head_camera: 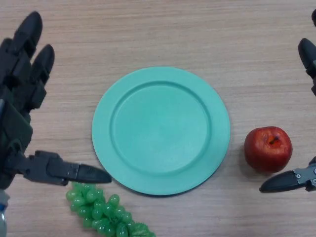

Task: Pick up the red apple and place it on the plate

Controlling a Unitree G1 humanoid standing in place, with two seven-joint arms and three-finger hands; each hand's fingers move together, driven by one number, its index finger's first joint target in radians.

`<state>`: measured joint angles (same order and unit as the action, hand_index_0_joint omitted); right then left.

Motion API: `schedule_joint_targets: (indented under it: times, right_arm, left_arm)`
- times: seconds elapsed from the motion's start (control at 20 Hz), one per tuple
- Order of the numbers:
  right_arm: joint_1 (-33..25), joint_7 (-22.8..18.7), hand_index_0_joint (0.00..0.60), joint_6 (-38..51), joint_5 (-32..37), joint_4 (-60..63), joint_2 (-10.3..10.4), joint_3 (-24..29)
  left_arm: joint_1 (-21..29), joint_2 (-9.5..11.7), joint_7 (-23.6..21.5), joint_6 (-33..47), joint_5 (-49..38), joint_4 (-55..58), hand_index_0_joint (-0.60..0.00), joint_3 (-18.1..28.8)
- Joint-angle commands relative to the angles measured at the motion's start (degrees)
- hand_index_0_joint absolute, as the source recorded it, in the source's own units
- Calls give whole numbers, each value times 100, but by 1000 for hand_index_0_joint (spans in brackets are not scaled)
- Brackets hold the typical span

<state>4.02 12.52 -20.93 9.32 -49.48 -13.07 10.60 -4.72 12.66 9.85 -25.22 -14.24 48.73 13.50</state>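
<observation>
While our right hand (302, 177) shows only fingertips at the view's edge, open and empty, the red apple (268, 148) sits on the tabletop (163, 34) just right of the green plate (161, 130). Our left hand (22, 106) is spread open and empty, its thumb above green grapes (101, 211).

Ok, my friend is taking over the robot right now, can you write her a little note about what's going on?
Left hand: open, idle at the table's left edge, thumb tip near the green grapes.
Right hand: open at the right edge, holding nothing, thumb just below the red apple.
The apple sits on the table, right of the green plate, not touching it. Plate is bare.
Done: nothing yet.
Left: grasp the apple, lift it, set it on the plate.
</observation>
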Motion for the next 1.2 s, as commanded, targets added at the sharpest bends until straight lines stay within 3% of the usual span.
schedule_joint_targets:
  times: [0.05, 0.2, 0.45, 0.65, 0.95, 1.05, 1.2]
  right_arm:
    - [-31, -32, 0, 1006, 38, -150, -53, 146]
    - [51, -100, 0, 1339, -97, 181, 10, 44]
    - [-14, -124, 0, 2430, -414, 1406, -32, -12]
    - [-378, -483, 0, 3214, -903, 3026, -158, -172]
    - [-943, -1019, 0, 5079, -1454, 5639, -357, -310]
    - [-998, -1413, 0, 5073, -1581, 5978, -345, -318]
    - [-966, -1562, 350, 4850, -1605, 5965, -328, -349]
  left_arm:
    - [-78, 28, 188, 1352, 254, 30, 0, 70]
    - [-352, -60, 422, 2112, 425, -422, 0, -12]
    - [-387, -82, 378, 2178, 386, -486, 0, 23]
    - [-389, -93, 248, 2073, 620, -503, 0, -127]
    - [-511, -135, 140, 2266, 694, -460, 0, -361]
    - [-523, -134, 153, 2276, 687, -466, 0, -333]
    - [-515, -136, 136, 2258, 691, -448, 0, -326]
